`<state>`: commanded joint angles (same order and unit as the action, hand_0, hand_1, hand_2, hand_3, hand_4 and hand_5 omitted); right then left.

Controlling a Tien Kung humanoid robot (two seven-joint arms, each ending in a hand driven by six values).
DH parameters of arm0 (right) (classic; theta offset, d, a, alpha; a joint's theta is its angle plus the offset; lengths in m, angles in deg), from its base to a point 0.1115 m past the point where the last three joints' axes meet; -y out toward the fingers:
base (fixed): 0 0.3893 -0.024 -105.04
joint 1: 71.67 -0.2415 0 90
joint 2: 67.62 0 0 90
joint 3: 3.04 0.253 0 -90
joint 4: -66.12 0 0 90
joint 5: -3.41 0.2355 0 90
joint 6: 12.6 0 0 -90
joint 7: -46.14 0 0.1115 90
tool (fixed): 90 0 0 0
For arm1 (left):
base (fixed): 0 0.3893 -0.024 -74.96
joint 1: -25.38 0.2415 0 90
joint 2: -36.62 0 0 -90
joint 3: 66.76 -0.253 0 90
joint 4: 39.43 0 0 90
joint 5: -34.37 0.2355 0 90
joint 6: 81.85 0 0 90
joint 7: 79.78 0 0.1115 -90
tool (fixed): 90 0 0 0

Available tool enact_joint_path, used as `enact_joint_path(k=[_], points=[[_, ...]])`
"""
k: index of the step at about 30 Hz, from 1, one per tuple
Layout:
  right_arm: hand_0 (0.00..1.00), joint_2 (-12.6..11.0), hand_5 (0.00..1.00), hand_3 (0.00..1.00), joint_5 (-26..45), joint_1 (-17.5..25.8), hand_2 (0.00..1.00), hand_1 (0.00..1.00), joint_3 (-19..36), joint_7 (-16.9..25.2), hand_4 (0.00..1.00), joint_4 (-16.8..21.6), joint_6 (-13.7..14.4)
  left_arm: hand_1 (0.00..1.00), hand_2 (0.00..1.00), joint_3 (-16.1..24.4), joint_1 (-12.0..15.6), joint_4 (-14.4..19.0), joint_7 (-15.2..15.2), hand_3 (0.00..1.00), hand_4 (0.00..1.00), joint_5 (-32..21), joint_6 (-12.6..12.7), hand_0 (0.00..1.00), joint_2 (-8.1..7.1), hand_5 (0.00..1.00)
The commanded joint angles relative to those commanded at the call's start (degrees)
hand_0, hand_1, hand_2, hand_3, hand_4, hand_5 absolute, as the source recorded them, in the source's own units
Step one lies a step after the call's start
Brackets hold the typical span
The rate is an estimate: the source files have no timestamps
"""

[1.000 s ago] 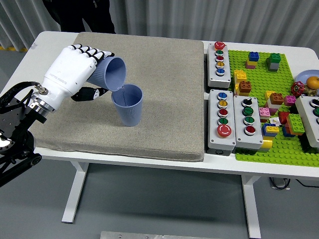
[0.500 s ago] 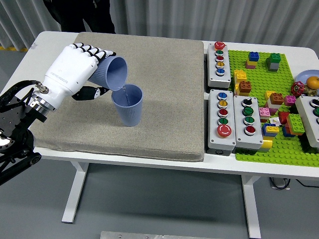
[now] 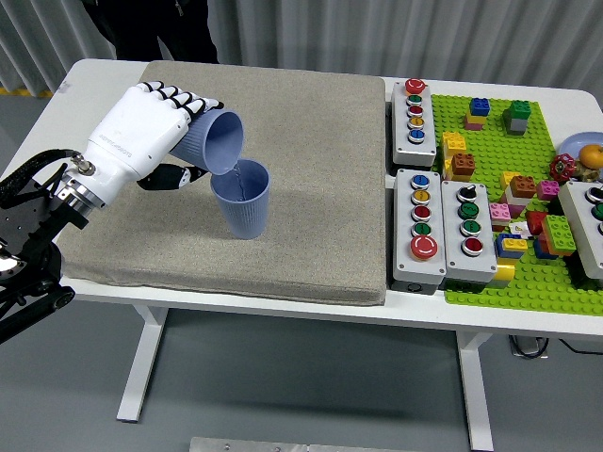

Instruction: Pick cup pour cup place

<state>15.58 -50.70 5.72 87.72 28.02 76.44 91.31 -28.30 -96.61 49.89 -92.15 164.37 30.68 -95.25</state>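
Note:
My left hand, white with black finger joints, is shut on a pale blue ribbed cup. That cup is tipped on its side, its mouth facing right and down. Its lower rim sits just over the rim of a second blue ribbed cup, which stands upright on the grey mat. The two rims look close to touching. My thumb curls under the held cup. The right hand is out of the picture.
Grey button boxes line the mat's right edge. A green brick plate with several coloured bricks lies beyond them. A person in dark clothes stands at the far left of the table.
The held cup has moved very slightly right with my left hand. The standing cup stays in place.

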Motion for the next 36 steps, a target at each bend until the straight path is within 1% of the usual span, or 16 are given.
enact_joint_path(k=[5, 9, 15, 29, 32, 36], points=[[0.703, 0.0, 0.077, 0.573, 0.5, -0.1, 0.561, 0.631, -0.3, 0.0, 0.002, 0.0, 0.1, 0.527, 0.653, -0.8, -0.8, 0.1, -0.3, 0.576, 0.710, 0.0, -0.1, 0.515, -0.46, 0.199], [0.703, 0.0, 0.077, 0.573, 0.6, -0.1, 0.561, 0.631, -0.4, 0.1, 0.002, 0.0, 0.1, 0.527, 0.653, -1.0, -1.4, 0.1, -0.4, 0.576, 0.710, 0.0, -0.3, 0.515, -0.47, 0.199], [0.703, 0.1, 0.075, 0.573, 0.7, 0.0, 0.561, 0.632, -0.4, 0.1, 0.002, 0.0, 0.1, 0.528, 0.653, -2.3, -2.7, 0.3, -0.6, 0.580, 0.710, 0.0, -0.5, 0.515, -0.73, 0.198], [0.703, 0.2, 0.083, 0.574, 0.3, 0.5, 0.561, 0.632, -0.1, 0.0, 0.002, 0.0, 0.1, 0.529, 0.655, -3.4, -2.9, 0.1, -1.2, 0.580, 0.708, 0.0, -0.8, 0.521, -1.26, 0.196], [0.703, 0.3, 0.083, 0.574, 0.0, 0.7, 0.561, 0.632, 0.0, 0.0, 0.002, 0.0, 0.0, 0.529, 0.655, -4.1, -3.2, 0.1, -1.2, 0.580, 0.708, 0.0, -1.5, 0.521, -1.83, 0.196], [0.703, 0.2, 0.084, 0.574, 0.0, 0.8, 0.562, 0.632, 0.0, 0.0, 0.002, 0.0, 0.0, 0.530, 0.657, -4.7, -3.4, 0.4, -1.4, 0.579, 0.708, 0.0, -1.8, 0.522, -2.41, 0.194]])
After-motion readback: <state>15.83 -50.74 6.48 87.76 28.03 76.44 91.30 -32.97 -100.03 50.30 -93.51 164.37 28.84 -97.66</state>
